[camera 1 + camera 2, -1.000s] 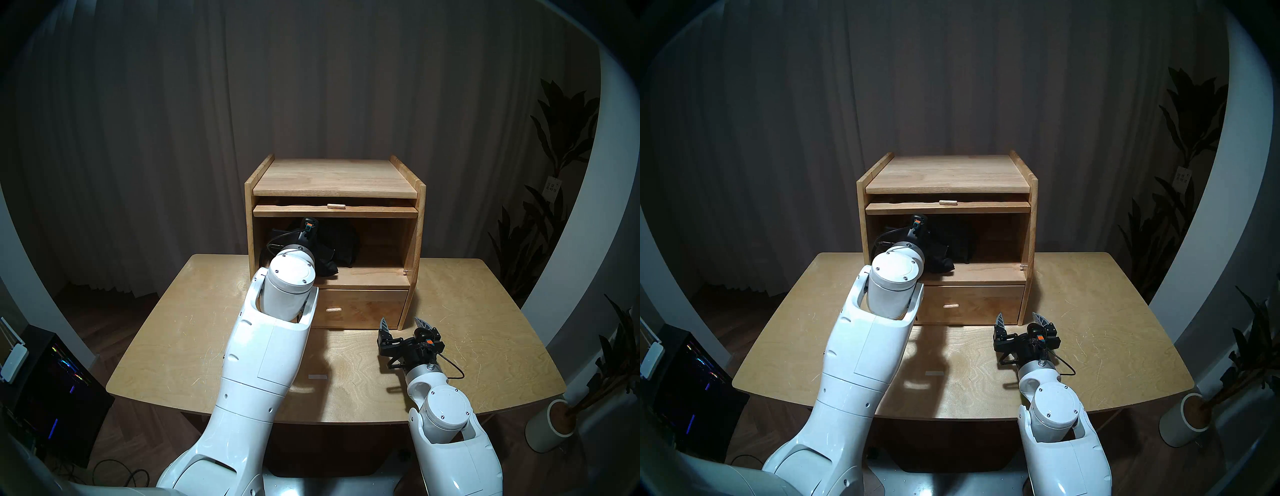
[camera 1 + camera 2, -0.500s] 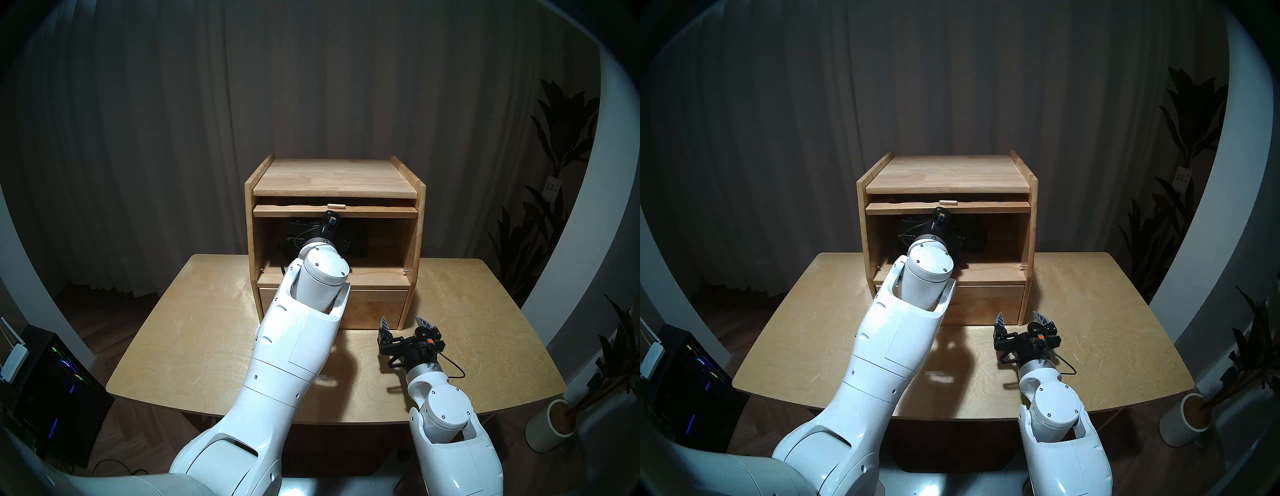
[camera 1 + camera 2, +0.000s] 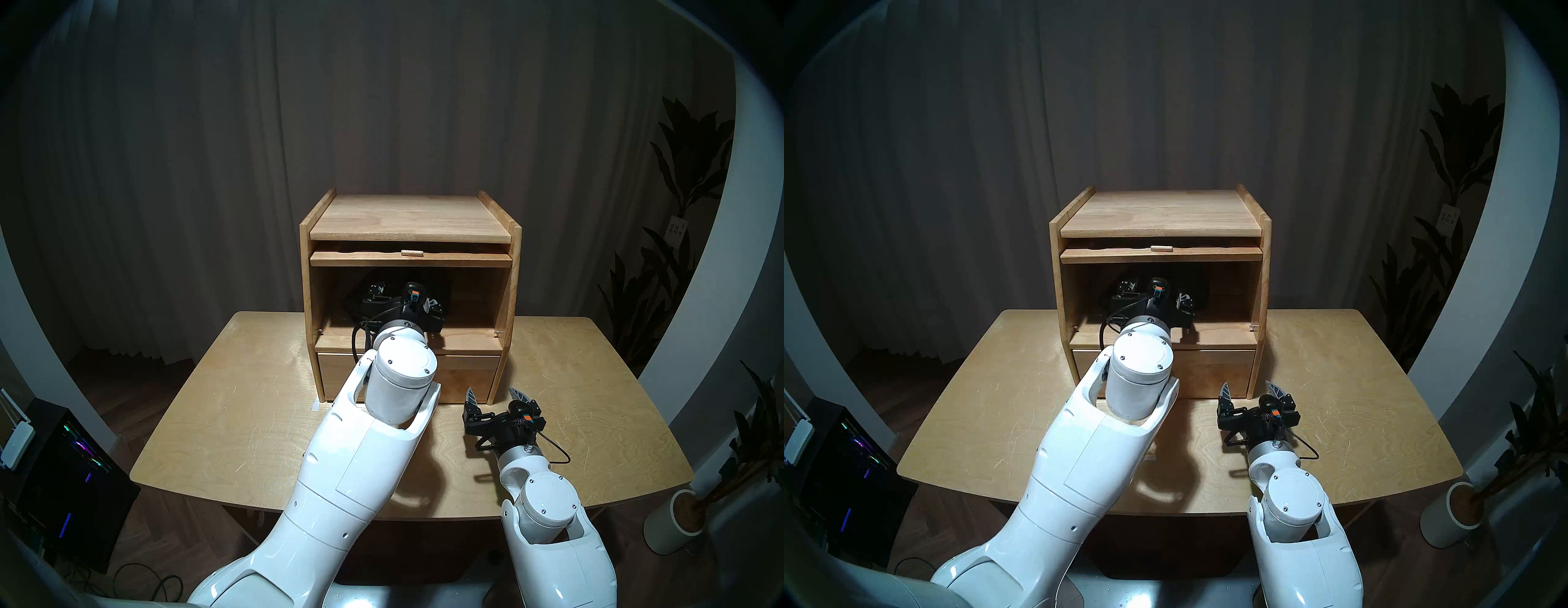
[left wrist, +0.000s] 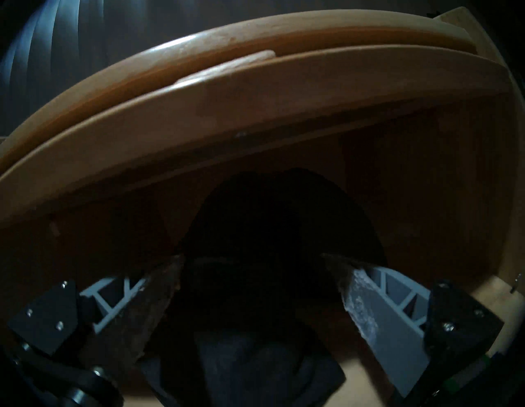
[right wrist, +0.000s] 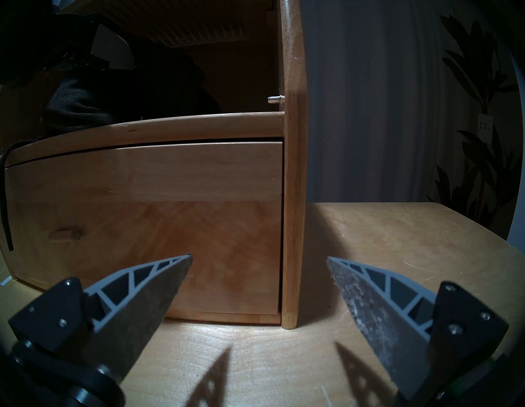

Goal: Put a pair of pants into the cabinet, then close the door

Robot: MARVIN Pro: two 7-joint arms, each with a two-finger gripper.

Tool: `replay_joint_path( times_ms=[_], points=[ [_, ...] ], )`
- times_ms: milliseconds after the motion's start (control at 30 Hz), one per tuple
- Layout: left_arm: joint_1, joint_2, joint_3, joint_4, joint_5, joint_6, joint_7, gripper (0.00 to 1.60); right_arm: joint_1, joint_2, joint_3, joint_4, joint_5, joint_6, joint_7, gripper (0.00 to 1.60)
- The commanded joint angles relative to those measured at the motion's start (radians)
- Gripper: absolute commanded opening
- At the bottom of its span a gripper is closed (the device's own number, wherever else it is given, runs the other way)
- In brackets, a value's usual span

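Observation:
The light-wood cabinet [image 3: 409, 216] stands at the back of the table with its large compartment open. The door [image 3: 466, 258] is flipped up flat under the top, and its peg knob [image 3: 410, 253] faces me. The dark pants [image 3: 443, 285] lie inside the compartment as a bundle [image 4: 284, 221], left of centre [image 5: 79, 108]. My left gripper [image 3: 405, 296] is at the compartment's mouth and open [image 4: 252, 255]; the pants lie between and beyond its fingers. My right gripper [image 3: 492, 392] rests open and empty [image 5: 258, 257] low over the table by the cabinet's front right corner.
A shut drawer [image 3: 466, 373] with a peg knob [image 5: 65, 234] sits below the compartment. A metal pin [image 5: 275, 99] sticks out of the right side wall. The table [image 3: 212, 403] carries a white tape mark [image 3: 316, 406]. Potted plants [image 3: 679, 518] stand right, a computer [image 3: 63, 475] left.
The left gripper carried the pants from the compartment's left front deeper and toward the middle, opened and let go. It has drawn back a little. The right arm has not moved.

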Motion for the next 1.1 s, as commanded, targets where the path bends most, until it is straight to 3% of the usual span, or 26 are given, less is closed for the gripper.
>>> replay_joint_path(
  times_ms=[0,167,433,600,800,833,867,900,1067],
  points=[
    [0.024,0.017,-0.004,-0.116,-0.090,-0.002,-0.017,1.60,0.007,-0.002,-0.002,-0.016,0.000,-0.005,0.000,1.60],
    [0.009,0.012,0.006,-0.164,-0.161,0.005,-0.034,1.60,0.008,-0.001,-0.001,-0.013,0.000,-0.005,0.000,1.60],
    [0.077,0.059,0.036,-0.281,-0.286,0.092,-0.060,1.60,0.009,-0.002,-0.001,-0.012,0.000,-0.006,0.001,1.60],
    [0.152,0.098,0.012,-0.355,-0.351,0.171,-0.048,1.60,0.009,-0.002,-0.001,-0.013,0.000,-0.007,0.001,1.60],
    [0.195,0.096,-0.060,-0.422,-0.372,0.230,-0.011,1.60,0.008,-0.002,-0.001,-0.016,0.000,-0.008,0.001,1.60],
    [0.196,0.093,-0.075,-0.432,-0.376,0.240,-0.004,1.07,0.008,-0.002,-0.001,-0.017,0.000,-0.008,0.001,1.60],
    [0.193,0.093,-0.091,-0.446,-0.379,0.250,0.005,0.41,0.007,-0.002,-0.001,-0.018,0.000,-0.008,0.001,1.60],
    [0.199,0.093,-0.106,-0.467,-0.385,0.266,0.012,0.00,0.007,-0.002,-0.002,-0.019,0.000,-0.008,0.001,1.60],
    [0.232,0.081,-0.165,-0.534,-0.442,0.390,0.031,0.00,0.002,-0.003,-0.002,-0.026,0.000,-0.009,0.000,1.60]
  ],
)
